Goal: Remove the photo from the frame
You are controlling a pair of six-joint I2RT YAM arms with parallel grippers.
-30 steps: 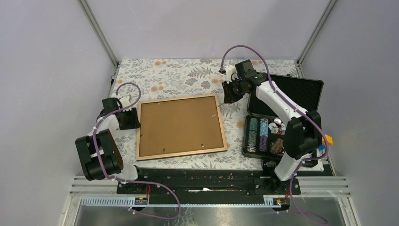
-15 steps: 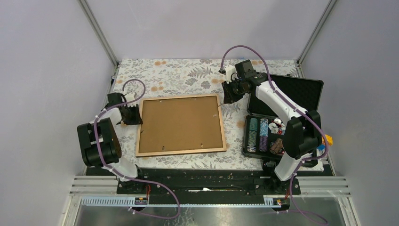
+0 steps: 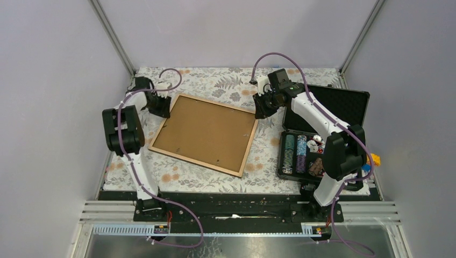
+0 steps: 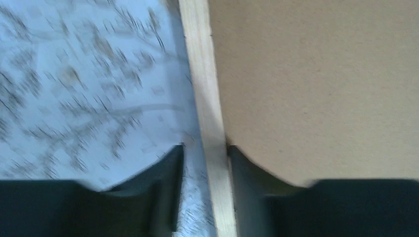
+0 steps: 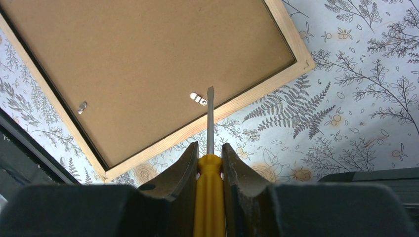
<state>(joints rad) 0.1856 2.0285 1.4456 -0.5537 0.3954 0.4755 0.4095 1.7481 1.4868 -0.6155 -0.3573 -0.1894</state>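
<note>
The frame [image 3: 203, 133] lies face down and skewed on the floral cloth, its brown backing board up with a light wood edge. The photo is hidden under the board. My left gripper [image 3: 161, 106] is at the frame's far left corner. In the left wrist view its fingers [image 4: 163, 192] straddle the wood edge [image 4: 210, 123], narrowly apart, with cloth showing beside one finger. My right gripper [image 3: 262, 107] hovers over the frame's far right corner, shut on a yellow screwdriver [image 5: 210, 192]. The blade tip is next to a metal clip [image 5: 198, 98] on the frame [image 5: 148, 64].
An open black foam-lined case [image 3: 344, 105] with poker chips [image 3: 296, 153] sits at the right, close beside the right arm. A second clip [image 5: 82, 106] sits on the backing board. Grey walls close in the table on three sides.
My left gripper has swung from the frame's left edge up to its far left corner. The frame has turned clockwise with it and now lies skewed. The right gripper has hardly moved.
</note>
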